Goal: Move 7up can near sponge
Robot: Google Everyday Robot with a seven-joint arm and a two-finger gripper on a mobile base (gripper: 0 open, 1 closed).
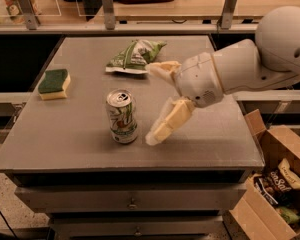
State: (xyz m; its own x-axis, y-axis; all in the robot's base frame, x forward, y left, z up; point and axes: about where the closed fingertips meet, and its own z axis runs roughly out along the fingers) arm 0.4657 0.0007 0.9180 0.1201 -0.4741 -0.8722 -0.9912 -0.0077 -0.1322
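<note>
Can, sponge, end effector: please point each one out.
Can (122,119): camera view, on its printed side wall.
Sponge (52,79): camera view, on its dark green top layer.
End effector (150,103): camera view, midway between its open fingertips, just right of the can.

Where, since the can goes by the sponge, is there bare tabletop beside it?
Bare table lies between sponge and 7up can, and in front of the sponge. Crowded right of the can: the open gripper hangs there, near the snack bag.
</note>
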